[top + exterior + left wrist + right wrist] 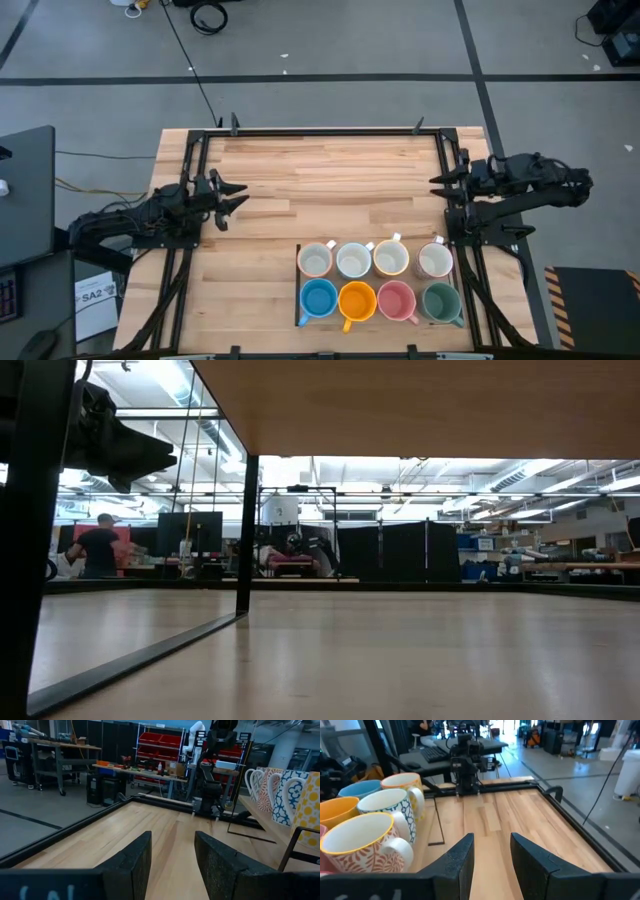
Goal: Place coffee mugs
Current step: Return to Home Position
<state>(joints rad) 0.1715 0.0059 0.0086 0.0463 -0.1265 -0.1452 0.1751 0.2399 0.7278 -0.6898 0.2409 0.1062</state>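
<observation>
Several coffee mugs stand upright in two rows on a small raised wooden stand [300, 285] near the table's front edge. The far row is white or cream [353, 260]. The near row is blue [318, 298], orange [357, 300], pink [396, 300] and green [440, 300]. My left gripper [240, 195] is at the table's left edge, level and open, with nothing between its fingers [172, 837]. My right gripper [438, 182] is at the right edge, raised and open, also with nothing between its fingers [492, 837]. Both are well clear of the mugs, whose patterned sides [272, 787] [385, 815] show in the wrist views.
A black metal frame [320, 131] runs along the table's far edge and sides. The stand's underside [420, 405] and black leg [246, 530] fill the top of the low view. A person [98, 545] is in the room beyond the table.
</observation>
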